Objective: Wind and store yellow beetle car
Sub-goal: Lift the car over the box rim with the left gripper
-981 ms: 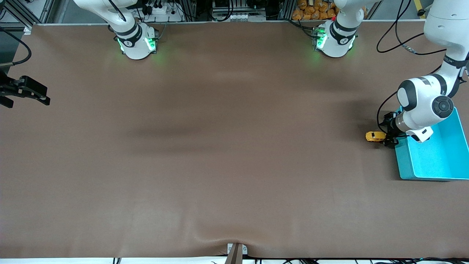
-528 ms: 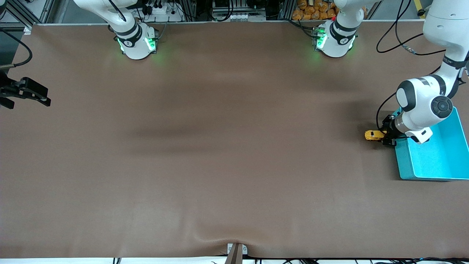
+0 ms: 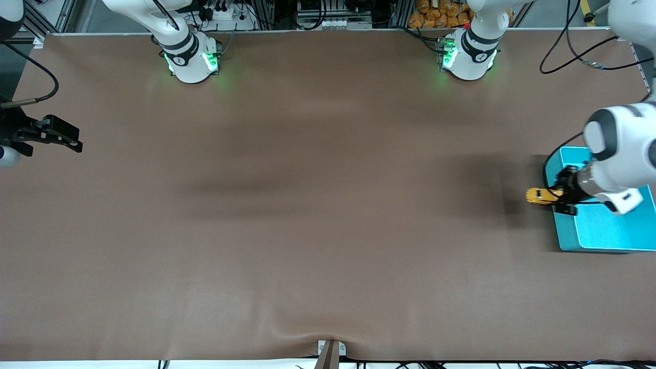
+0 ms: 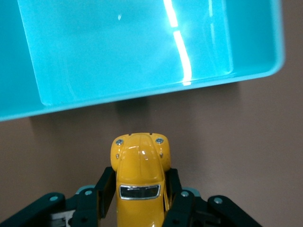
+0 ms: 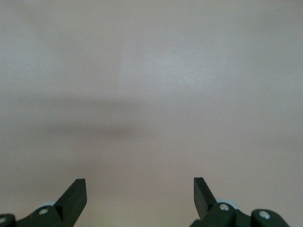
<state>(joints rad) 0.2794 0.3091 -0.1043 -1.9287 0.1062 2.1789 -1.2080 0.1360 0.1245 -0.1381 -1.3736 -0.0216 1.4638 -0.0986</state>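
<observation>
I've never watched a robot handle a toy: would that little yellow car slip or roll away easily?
Probably slippery: the yellow beetle car has a glossy, rounded shell, so the left pincer, shut on its sides, has little flat surface to grip. It likely rolls if set on its wheels on the table. It looks stiff, not floppy, and light. The right pincer waits open.

Yellow beetle car: tiny yellow-orange toy, rounded body, dark window, two silver studs on its rounded end. Pinched by its sides between the fingers of the left gripper. In the front view it sits at 9 o'clock of the teal bin, body level, long axis pointing toward 9 o'clock. Wheels not visible.
</observation>
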